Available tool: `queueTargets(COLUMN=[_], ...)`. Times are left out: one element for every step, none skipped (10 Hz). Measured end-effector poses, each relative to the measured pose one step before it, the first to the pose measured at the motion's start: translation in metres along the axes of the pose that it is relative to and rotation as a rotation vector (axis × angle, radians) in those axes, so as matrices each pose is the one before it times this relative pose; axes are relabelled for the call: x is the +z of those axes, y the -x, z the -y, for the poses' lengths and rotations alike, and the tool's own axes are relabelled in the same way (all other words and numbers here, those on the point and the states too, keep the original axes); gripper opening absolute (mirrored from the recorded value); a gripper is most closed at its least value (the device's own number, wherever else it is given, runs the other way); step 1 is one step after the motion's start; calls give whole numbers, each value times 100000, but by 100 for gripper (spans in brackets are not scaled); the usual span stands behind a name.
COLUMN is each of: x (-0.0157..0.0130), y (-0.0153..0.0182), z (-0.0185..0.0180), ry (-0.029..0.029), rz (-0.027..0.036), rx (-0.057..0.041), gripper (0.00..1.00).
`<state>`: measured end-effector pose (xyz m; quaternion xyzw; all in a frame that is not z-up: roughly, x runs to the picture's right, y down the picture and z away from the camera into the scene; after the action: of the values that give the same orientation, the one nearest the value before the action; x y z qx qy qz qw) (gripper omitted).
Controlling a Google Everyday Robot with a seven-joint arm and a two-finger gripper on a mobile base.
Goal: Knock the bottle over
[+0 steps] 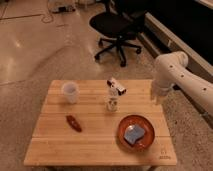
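The bottle (113, 95) stands upright near the middle of the wooden table (95, 145), small and pale, with a slanted white top piece that has a dark end. The white arm comes in from the right. My gripper (156, 96) hangs at the table's right edge, to the right of the bottle and well apart from it. A wider plain white cup (70, 92) stands to the bottle's left.
A reddish-brown small object (74, 123) lies on the left half of the table. An orange-brown plate (124, 135) holding a blue item (135, 133) sits at the front right. A black office chair (116, 30) stands on the floor behind the table.
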<state>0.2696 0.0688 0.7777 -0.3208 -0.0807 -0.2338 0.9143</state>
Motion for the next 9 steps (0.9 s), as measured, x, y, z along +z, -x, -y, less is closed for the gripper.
queueTargets(x=[-305,-314,-348,-145,444,193,-194,-431,24], y=[118,115,-868,-713,-87,145,203,841,322], z=[732,194,-393,-473,-438,152,657,992,-116], ry=[-213,343,423,-85,549,-315,-317,-174,383], rz=[-340,311,-242,11,259,95,-403,46,227], rx=[-374,-7,464,123,-594,-935,450,-121,113], gripper=[41,41,41,41,41,41,41,41,41])
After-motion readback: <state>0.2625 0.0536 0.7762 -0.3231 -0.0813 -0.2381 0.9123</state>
